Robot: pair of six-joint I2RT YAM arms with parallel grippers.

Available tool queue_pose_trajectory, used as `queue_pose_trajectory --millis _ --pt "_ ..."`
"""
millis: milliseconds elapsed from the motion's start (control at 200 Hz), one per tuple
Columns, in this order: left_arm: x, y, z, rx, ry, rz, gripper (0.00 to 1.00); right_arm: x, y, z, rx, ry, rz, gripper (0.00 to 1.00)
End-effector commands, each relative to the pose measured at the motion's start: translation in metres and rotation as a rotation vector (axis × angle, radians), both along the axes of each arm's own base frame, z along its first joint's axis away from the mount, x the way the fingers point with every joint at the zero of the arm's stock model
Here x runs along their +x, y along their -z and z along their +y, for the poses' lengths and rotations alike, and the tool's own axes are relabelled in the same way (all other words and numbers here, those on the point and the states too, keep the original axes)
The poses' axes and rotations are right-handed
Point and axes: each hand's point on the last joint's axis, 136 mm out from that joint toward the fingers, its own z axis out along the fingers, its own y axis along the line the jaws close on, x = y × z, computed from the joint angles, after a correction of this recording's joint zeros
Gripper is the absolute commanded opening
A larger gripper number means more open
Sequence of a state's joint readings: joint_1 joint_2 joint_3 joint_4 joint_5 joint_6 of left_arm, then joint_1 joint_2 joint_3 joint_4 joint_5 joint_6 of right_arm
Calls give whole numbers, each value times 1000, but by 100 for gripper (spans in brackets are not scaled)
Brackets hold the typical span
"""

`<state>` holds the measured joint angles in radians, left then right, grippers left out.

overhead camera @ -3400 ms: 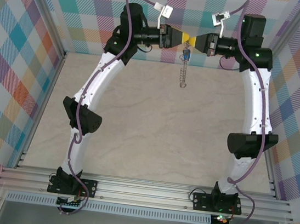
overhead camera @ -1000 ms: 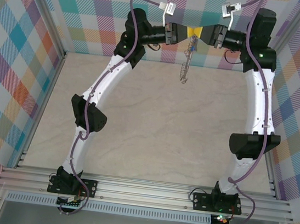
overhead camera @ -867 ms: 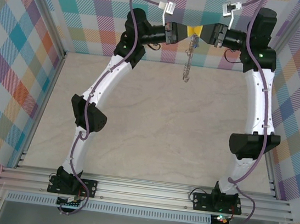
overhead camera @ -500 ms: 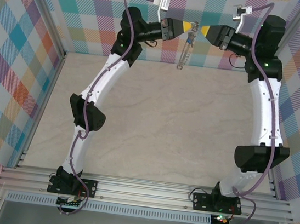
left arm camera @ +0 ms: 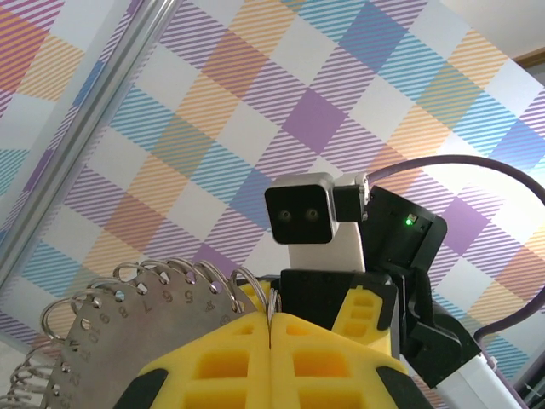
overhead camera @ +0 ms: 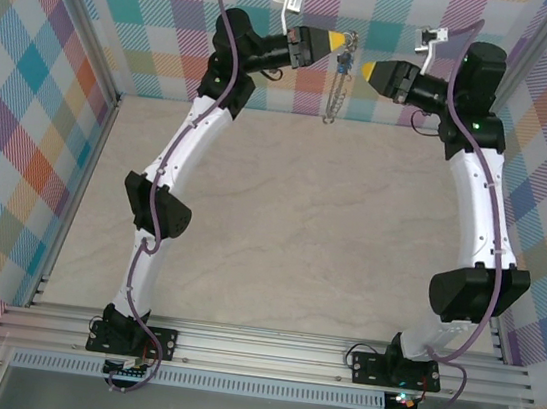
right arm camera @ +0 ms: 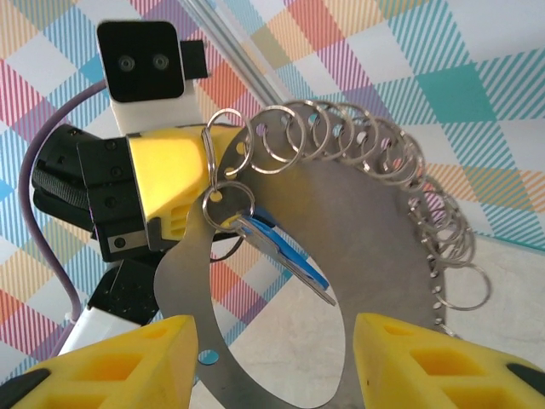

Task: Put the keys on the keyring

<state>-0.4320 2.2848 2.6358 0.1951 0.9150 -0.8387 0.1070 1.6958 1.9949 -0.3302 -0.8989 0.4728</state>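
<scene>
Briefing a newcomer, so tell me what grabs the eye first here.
High at the back wall, the left tool pinches the keyring, a flat metal crescent edged with small rings, dangling in the air. A blue-headed key hangs from one ring, and the right tool stands open, apart from it.

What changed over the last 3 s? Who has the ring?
Right tool pulled away from the keyring to its right, jaws open. Left tool carried the keyring up-frame in the top view. Now: left tool shut on the keyring, blue key hanging from it.
</scene>
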Motion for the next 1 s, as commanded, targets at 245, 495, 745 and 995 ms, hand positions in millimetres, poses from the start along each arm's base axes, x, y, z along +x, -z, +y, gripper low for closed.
queue_pose_trajectory --millis 245,495,745,995 --pt "-15 -34 15 -73 2 -94 0 -2 -2 23 -15 -78 -68 52" --pt "-14 -32 13 -82 8 -88 0 7 -3 26 -17 -74 -74 52" --pt "-11 -30 12 -87 12 -80 0 14 -8 31 -13 -90 -86 53" --pt "-9 -28 11 -90 9 -77 0 16 -10 41 -12 -130 -91 52"
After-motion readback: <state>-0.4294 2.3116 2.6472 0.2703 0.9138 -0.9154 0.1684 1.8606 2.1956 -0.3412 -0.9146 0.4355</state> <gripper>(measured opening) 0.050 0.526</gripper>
